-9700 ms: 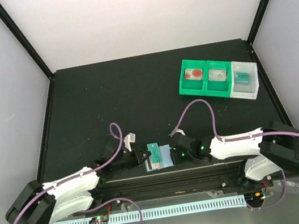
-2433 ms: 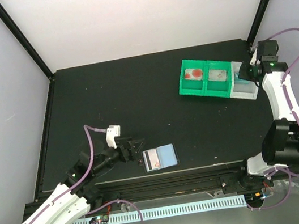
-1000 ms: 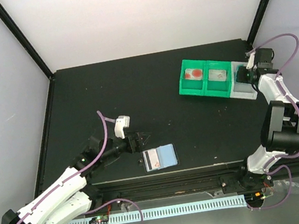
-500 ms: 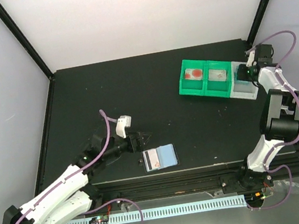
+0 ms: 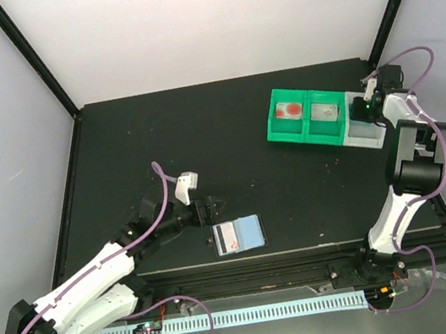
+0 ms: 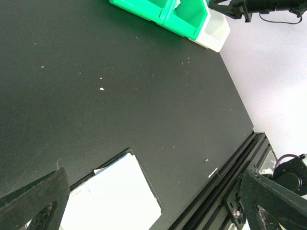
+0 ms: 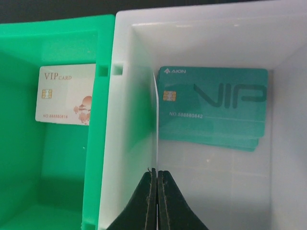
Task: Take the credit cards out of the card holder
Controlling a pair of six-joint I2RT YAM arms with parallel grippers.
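Card (image 7: 156, 120) edge-on in right pincer (image 7: 155, 172) over white tray compartment (image 7: 211, 187)

Green-and-white three-compartment tray (image 5: 304, 140) sits far right on the black table (image 5: 201, 136): two green bins on the left, one white bin on the right, all joined. A white slotted strip (image 5: 256, 311) runs along the near edge, just beyond a black rail (image 5: 248, 264). Small pale specks (image 6: 101, 88) dot the tabletop.

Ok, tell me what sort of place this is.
Probably a robot test cell in a lab: a black table walled in by white panels, a left arm and a right arm mounted at its near edge, and a sorting tray holding cards.
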